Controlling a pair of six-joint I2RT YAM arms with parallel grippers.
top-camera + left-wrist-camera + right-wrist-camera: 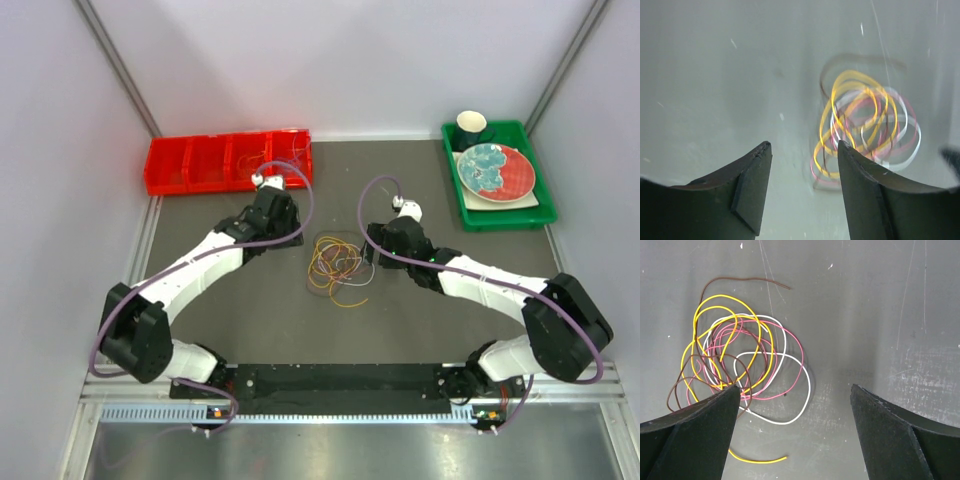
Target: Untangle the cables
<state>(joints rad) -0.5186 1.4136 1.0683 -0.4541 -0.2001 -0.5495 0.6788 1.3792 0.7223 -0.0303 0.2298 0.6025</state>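
The cables [336,262] lie in one tangled heap on the dark table between the two arms. The loops are yellow, pink-red, white and brown. My left gripper [293,233] hovers just left of the heap, open and empty. In the left wrist view the tangle [855,75] is blurred and sits ahead and right of the left gripper [802,147], behind its right finger [865,190]. My right gripper [385,240] is just right of the heap, open wide and empty. In the right wrist view the tangle [747,354] lies ahead-left of the right gripper [795,387], and a loose yellow end [760,460] lies between the fingers.
A red divided bin [228,160] stands at the back left. A green tray [500,215] at the back right holds a patterned plate [495,170] and a dark cup [472,125]. Pale walls close in both sides and the back.
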